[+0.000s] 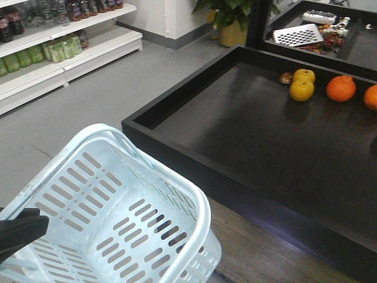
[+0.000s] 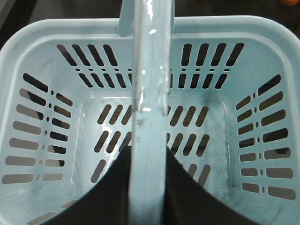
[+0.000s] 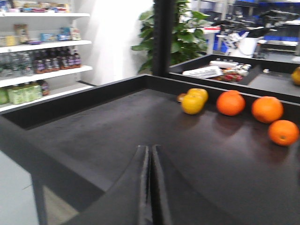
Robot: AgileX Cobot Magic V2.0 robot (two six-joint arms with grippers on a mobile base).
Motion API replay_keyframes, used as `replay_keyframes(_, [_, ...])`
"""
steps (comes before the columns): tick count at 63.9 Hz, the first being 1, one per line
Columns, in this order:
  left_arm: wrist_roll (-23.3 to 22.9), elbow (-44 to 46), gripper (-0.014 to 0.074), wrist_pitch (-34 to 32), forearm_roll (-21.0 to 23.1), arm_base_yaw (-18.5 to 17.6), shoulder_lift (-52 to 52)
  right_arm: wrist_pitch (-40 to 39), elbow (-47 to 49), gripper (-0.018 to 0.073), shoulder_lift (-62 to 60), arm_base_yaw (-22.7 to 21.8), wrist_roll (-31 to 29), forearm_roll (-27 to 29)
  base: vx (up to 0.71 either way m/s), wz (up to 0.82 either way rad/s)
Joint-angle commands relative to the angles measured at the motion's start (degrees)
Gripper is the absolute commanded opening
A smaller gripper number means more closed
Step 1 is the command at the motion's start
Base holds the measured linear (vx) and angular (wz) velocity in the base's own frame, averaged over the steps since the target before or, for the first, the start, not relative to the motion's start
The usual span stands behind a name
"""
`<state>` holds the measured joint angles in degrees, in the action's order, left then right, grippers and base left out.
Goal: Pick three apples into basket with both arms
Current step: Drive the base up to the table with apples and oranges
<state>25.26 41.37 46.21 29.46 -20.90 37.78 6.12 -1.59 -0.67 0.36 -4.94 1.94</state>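
Left end effector (image 2: pixel 148 161) clamped on basket (image 2: pixel 211 23) handle (image 2: pixel 150 70) | right end effector (image 3: pixel 150 151) together, empty

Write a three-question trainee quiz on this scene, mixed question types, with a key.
1. True or false: the basket already holds an apple.
2. The left gripper is shut on: A) an orange, B) the basket's handle, C) nothing.
3. Fill in: in the right wrist view, ___ oranges lie in the nearest black tray.
Key: 1 false; 2 B; 3 three.
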Motion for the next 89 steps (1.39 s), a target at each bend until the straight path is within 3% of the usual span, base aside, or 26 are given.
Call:
replay_keyframes(1, [-0.7, 1.8, -0.0006, -4.9, 2.7, -0.1, 0.0, -4.0, -0.8, -0.0006, -0.8, -0.4, 0.0, -0.3, 0.12, -0.49])
replay_keyframes(89, [-0.7, 1.8, -0.0006, -4.9, 2.7, -0.1, 0.0, -4.0, -0.8, -0.0006, -0.8, -0.4, 0.0, -0.3, 0.09, -0.33])
